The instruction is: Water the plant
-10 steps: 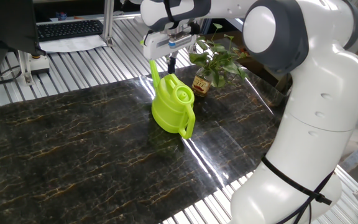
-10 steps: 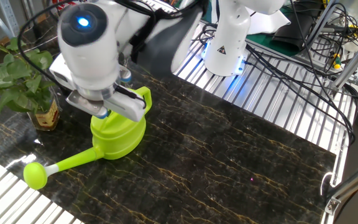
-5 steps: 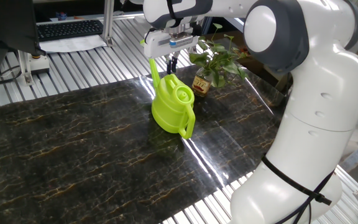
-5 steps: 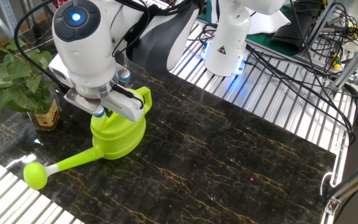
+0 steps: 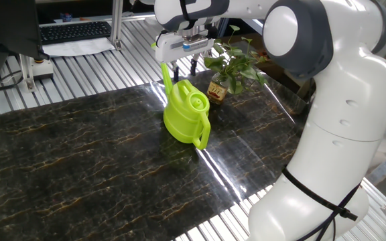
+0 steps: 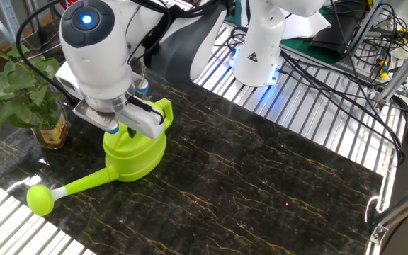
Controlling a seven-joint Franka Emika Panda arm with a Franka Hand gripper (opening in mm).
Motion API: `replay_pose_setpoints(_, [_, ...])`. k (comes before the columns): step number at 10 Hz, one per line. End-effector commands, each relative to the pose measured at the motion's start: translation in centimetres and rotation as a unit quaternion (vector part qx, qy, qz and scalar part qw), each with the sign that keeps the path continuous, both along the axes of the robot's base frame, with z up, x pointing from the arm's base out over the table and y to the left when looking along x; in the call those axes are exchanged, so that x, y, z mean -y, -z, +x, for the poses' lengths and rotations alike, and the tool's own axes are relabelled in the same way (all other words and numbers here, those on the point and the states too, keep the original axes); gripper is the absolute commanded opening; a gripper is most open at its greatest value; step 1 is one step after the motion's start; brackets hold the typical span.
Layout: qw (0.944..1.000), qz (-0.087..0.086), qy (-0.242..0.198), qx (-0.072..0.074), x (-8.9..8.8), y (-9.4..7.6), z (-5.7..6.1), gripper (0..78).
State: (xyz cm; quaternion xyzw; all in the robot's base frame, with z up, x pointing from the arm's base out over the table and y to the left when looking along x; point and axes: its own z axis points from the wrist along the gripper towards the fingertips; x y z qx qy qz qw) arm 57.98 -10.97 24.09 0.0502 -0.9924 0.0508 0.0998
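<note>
the tool (image 5: pixel 185 67) hung open and empty just above the watering can (image 5: pixel 187 113) on the desk (image 5: pixel 79 154); the plant (image 5: pixel 232 63) stood just beside, opposite the can's spout.

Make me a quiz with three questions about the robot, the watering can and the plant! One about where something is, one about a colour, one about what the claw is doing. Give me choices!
1. Where is the claw?
A. Above the watering can
B. Over the keyboard
C. Under the table

2. What colour is the watering can?
A. Red
B. Lime green
C. Blue

3. What is the claw doing?
A. Squeezing the plant
B. Lifting the can up
C. Open, holding nothing

Answers: 1 A, its fingers hang just over the can's top. 2 B, the whole can is bright lime green. 3 C, the two fingers stand apart and the can sits on the table.
</note>
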Motion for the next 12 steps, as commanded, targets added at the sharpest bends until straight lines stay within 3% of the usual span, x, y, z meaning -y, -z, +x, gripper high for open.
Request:
replay_pose_setpoints(1, [0.9998,-0.003,0.018,0.004,0.1,-0.1,0.0,77.4])
replay_pose_setpoints(6, [0.9998,-0.003,0.018,0.004,0.1,-0.1,0.0,77.4])
replay_pose_setpoints(7, [0.9887,0.106,0.102,0.031,0.0,-0.3,0.0,77.4])
replay_pose_setpoints(8, [0.9899,0.1,0.095,0.033,0.3,-0.4,-0.7,77.4])
replay_pose_setpoints(9, [0.99,0.105,0.088,0.032,1.0,-0.2,-1.8,77.4])
replay_pose_setpoints(12, [0.9898,0.098,0.097,0.035,1.1,-0.2,-4.2,77.4])
